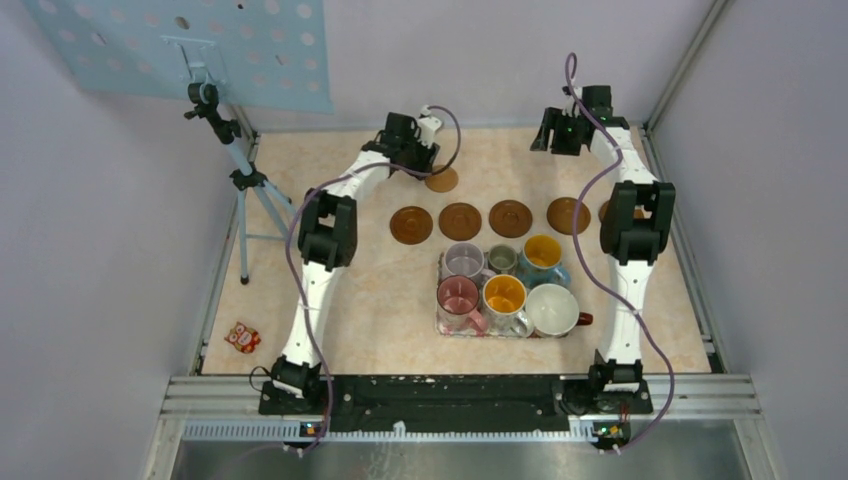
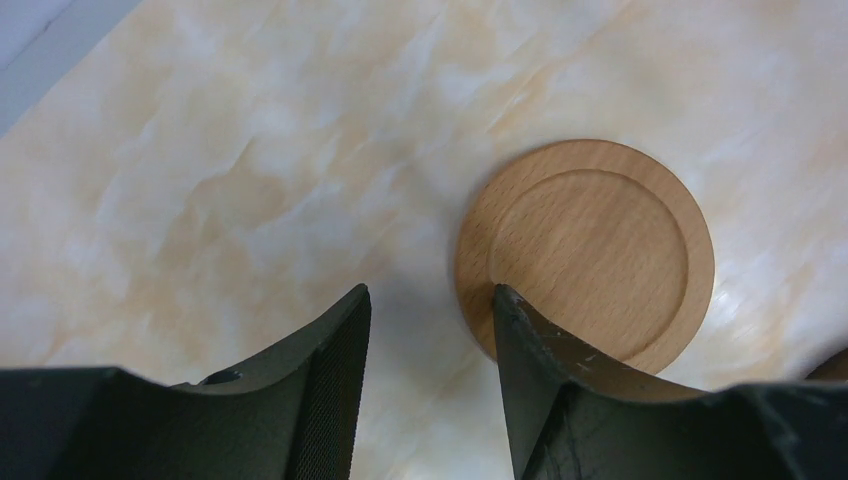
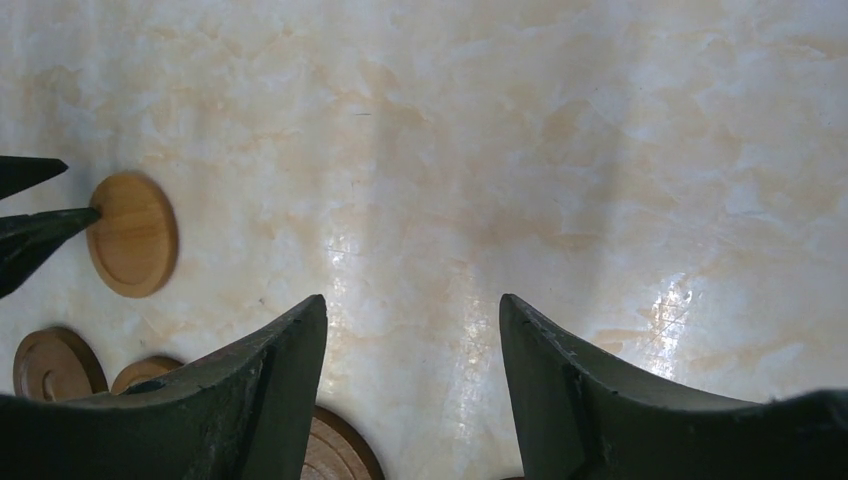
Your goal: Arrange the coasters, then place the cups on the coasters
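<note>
Cream marbled laminate covers the table (image 1: 380,300), which pale grey walls (image 1: 90,250) enclose on three sides. A metal rail (image 1: 450,395) runs along the near edge and carries both arm bases. A tripod (image 1: 240,170) stands at the far left under a blue perforated panel (image 1: 180,45). A small orange toy (image 1: 241,337) lies near the left front corner.

Left arm: it rises from its base, bends at the elbow over the left half of the table, and reaches to the far centre with the wrist pitched down. The left gripper (image 2: 428,295) is moderately open with only bare table between its fingers. Its right-hand finger overlaps the near left rim of a lone coaster (image 2: 600,250) that lies flat on the table. Contact cannot be confirmed.

Right arm: it extends up the right side, with the elbow over the right end of the coaster row (image 1: 460,221) and the wrist at the far edge, pointing down. The right gripper (image 3: 412,300) is open and empty above bare table.

The row lies between the lone coaster and the tray (image 1: 440,275). Four discs show fully, and a fifth is partly hidden behind the right arm. All six cups (image 1: 504,295) stand in the tray.
</note>
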